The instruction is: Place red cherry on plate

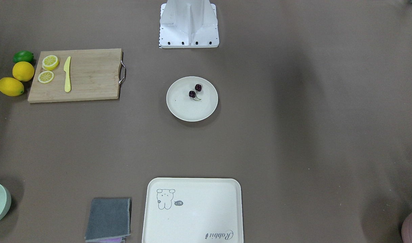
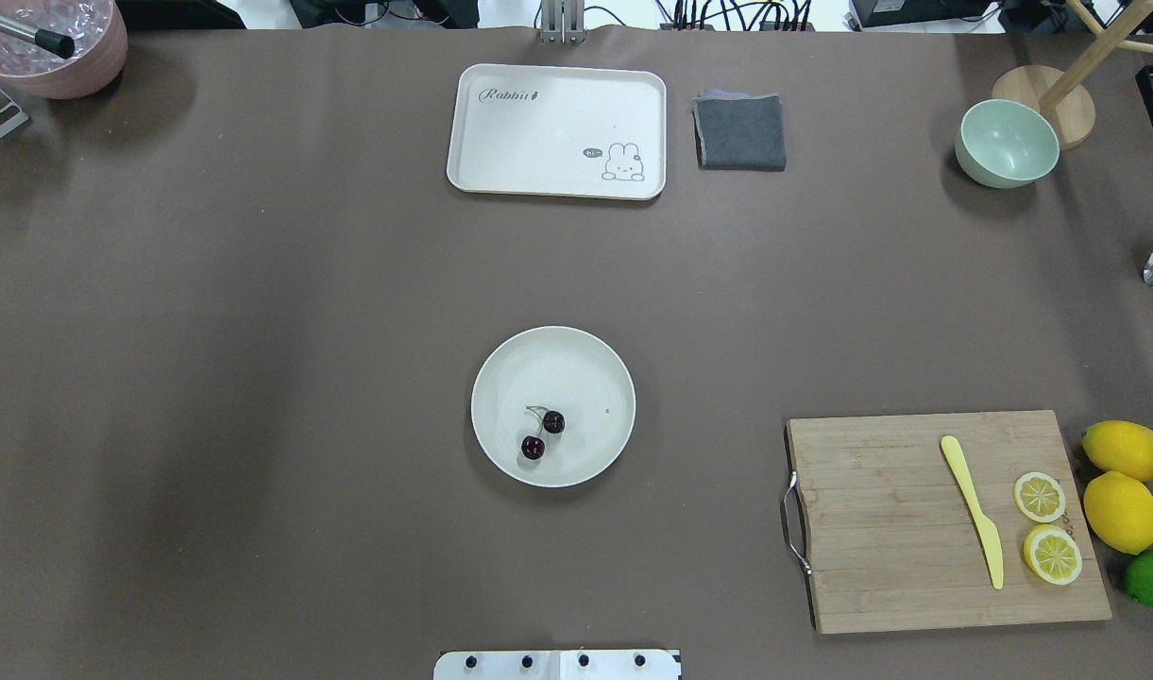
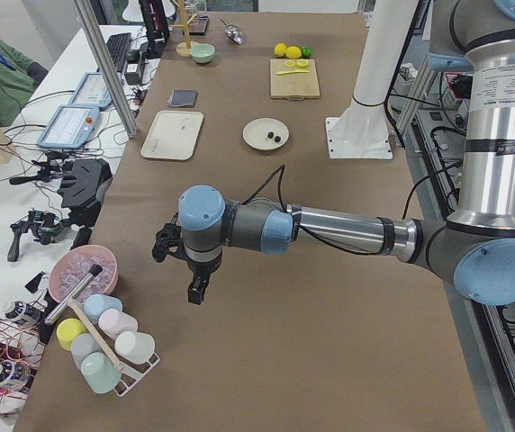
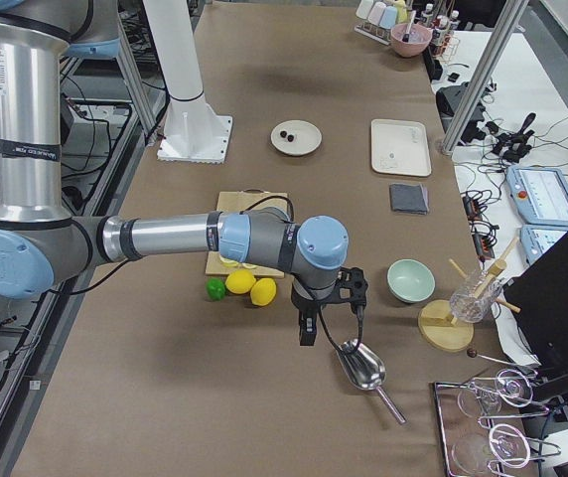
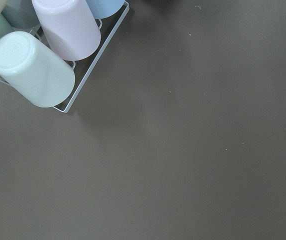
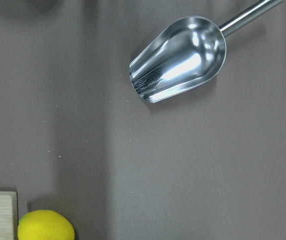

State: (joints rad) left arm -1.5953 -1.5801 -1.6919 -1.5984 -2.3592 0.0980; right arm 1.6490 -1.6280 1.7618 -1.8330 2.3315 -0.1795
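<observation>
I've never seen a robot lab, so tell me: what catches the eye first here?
A pair of dark cherries lies on the round cream plate at the table's middle. Bright lemons and a lime sit beside a wooden cutting board. The left hand and right hand hang over opposite table ends.

The cherry pair [image 2: 553, 422] lies in the plate [image 2: 585, 378] at the worktop [image 2: 255, 378] centre. The tray [image 2: 538, 132] lies beyond it, far; the cutting board [image 2: 878, 529] lies near right.
</observation>
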